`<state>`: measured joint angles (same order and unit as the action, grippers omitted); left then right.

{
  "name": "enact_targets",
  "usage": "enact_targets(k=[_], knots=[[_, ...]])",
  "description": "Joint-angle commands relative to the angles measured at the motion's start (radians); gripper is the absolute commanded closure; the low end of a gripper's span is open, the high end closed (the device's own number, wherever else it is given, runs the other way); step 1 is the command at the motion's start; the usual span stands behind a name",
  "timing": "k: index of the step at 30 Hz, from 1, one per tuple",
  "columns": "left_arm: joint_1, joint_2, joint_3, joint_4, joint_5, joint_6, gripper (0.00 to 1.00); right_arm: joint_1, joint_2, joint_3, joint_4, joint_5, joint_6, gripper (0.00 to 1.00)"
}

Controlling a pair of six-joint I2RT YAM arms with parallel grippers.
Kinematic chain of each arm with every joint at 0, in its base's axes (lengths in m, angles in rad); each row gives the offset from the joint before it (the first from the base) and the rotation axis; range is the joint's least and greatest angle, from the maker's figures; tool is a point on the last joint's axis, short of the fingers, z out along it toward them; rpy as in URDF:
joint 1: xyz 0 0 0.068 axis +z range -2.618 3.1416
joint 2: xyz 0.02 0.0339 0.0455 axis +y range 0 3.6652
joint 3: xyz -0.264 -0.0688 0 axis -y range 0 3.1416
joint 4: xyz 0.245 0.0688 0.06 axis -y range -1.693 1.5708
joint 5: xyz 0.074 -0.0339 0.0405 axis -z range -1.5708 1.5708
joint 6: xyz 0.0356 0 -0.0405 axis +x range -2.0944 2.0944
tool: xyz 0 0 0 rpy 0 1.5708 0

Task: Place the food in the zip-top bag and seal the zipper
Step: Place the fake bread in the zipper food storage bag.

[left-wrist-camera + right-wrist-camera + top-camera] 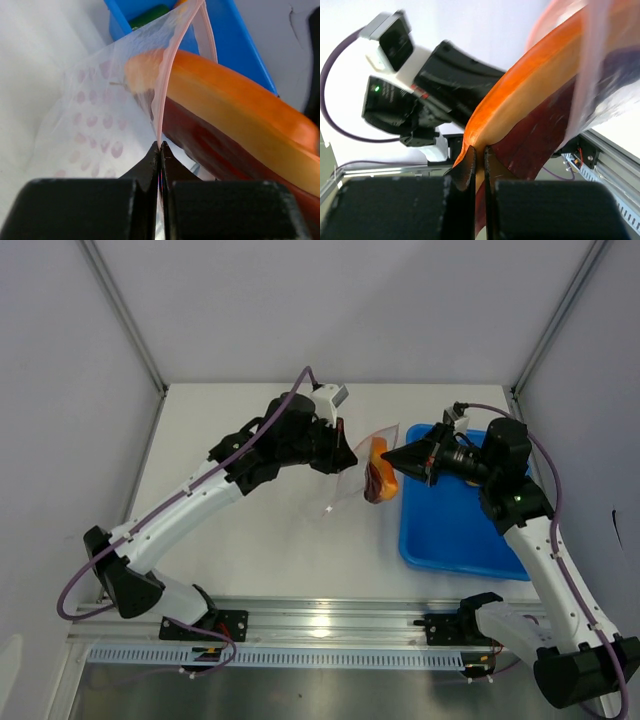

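Observation:
The zip-top bag (pixel 352 468) hangs between my two grippers above the table. My left gripper (pixel 344 457) is shut on the zipper (pixel 165 95), the bag's pink edge strip, as the left wrist view (pixel 160 145) shows. The yellow-orange piece (pixel 381 455) and the red-brown piece (pixel 374 486) lie together in the bag's mouth; both also show in the left wrist view (pixel 235 115) (pixel 200 142). My right gripper (pixel 391 458) is shut in a thin pinch where the two pieces meet (pixel 480 148), on the food itself. The cucumber (pixel 149 15) lies in the tray.
The blue tray (pixel 455 535) sits on the table at the right, under my right arm; its near wall shows in the left wrist view (pixel 240 45). The left arm's wrist (pixel 440 75) is close in front of the right gripper. An aluminium rail (pixel 330 620) runs along the near edge.

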<state>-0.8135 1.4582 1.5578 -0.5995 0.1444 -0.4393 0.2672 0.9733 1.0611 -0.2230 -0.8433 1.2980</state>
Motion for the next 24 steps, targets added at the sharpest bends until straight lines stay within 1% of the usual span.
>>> enact_targets(k=[1,5,10,11,12,14,17,21,23,24], knots=[[0.008,-0.067,-0.021,0.058,0.047,-0.025,0.99,0.006,0.007,-0.003,0.073,-0.005,0.023,1.0],[0.008,-0.078,-0.024,0.067,0.073,-0.039,0.99,0.006,0.021,0.0,0.042,0.009,0.006,1.0],[0.008,-0.084,-0.053,0.098,0.118,-0.059,0.99,0.006,0.045,0.04,-0.091,0.056,-0.074,1.0],[0.007,-0.085,-0.056,0.107,0.133,-0.061,0.99,0.007,0.05,0.048,-0.123,0.064,-0.098,0.94],[0.008,-0.09,-0.061,0.113,0.138,-0.064,0.99,0.007,0.054,0.054,-0.137,0.079,-0.106,0.92],[0.007,-0.093,-0.077,0.128,0.147,-0.068,0.99,0.006,0.064,0.071,-0.168,0.099,-0.12,0.91],[0.008,-0.099,-0.091,0.138,0.15,-0.075,0.99,0.006,0.07,0.079,-0.159,0.138,-0.091,0.94],[0.007,-0.11,-0.104,0.145,0.156,-0.078,0.99,0.006,0.08,0.071,-0.112,0.135,-0.036,0.96],[0.008,-0.119,-0.11,0.155,0.156,-0.082,0.99,0.006,0.082,0.071,-0.107,0.145,-0.028,0.92],[0.008,-0.122,-0.117,0.156,0.161,-0.081,1.0,0.007,0.085,0.077,-0.117,0.157,-0.046,0.89]])
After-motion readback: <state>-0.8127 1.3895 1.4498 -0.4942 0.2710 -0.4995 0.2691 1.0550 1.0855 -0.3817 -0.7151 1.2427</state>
